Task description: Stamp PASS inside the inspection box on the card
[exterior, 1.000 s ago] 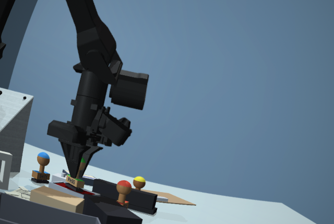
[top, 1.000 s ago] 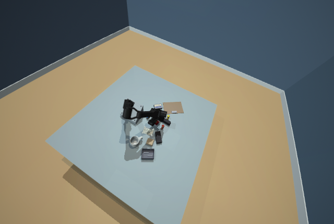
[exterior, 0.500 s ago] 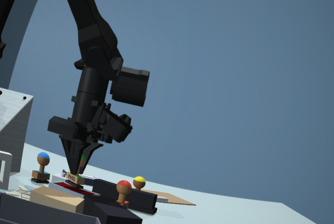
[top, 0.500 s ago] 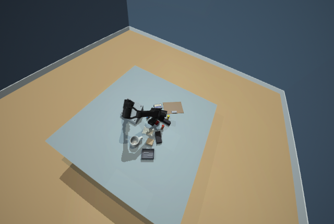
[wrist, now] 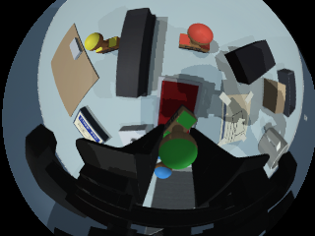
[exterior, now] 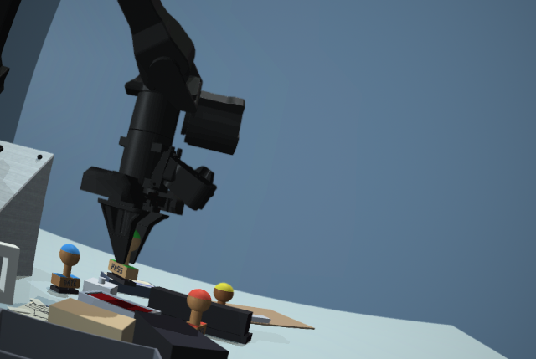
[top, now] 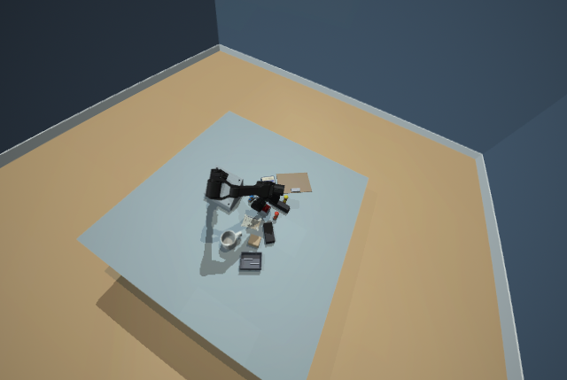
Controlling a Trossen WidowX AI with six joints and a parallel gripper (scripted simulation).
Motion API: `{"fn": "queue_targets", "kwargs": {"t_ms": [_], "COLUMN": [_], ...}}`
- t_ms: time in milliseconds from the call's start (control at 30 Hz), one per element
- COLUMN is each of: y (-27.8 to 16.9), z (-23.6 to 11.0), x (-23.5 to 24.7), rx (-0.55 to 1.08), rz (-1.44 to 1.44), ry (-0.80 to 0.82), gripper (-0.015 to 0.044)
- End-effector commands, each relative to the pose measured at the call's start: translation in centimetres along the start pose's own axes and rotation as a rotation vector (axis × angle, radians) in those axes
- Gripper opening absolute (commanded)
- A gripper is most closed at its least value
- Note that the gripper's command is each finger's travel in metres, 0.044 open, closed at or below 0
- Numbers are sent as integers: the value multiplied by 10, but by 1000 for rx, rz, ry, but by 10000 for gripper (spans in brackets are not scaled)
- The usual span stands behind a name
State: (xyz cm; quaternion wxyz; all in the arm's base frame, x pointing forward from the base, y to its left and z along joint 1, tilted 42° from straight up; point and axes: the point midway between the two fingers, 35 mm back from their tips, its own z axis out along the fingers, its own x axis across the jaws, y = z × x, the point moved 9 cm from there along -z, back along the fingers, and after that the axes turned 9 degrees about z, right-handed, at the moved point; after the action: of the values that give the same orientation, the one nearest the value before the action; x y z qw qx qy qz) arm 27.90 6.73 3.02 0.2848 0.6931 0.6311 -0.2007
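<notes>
My gripper is shut on the PASS stamp, a wooden stamp with a green knob. It holds the stamp upright a little above the near edge of the red ink pad. The brown clipboard lies flat further out, past a long black block. A small pale clip sits at the clipboard's edge. I cannot see the stamp's face.
A blue-knob stamp, a red-knob stamp and a yellow-knob stamp stand around the pad. A tan block, a printed card, a mug and a dark tray lie nearby.
</notes>
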Motion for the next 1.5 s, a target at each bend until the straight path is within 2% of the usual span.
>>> {"fn": "queue_targets", "kwargs": {"t_ms": [0, 533, 1467], "y": [2, 2, 16], "z": [-9, -28, -30], "x": [1, -1, -82], "rx": [-7, -6, 11], "rz": [9, -8, -731], "ry": [10, 10, 9], "gripper": [0, 0, 0]}}
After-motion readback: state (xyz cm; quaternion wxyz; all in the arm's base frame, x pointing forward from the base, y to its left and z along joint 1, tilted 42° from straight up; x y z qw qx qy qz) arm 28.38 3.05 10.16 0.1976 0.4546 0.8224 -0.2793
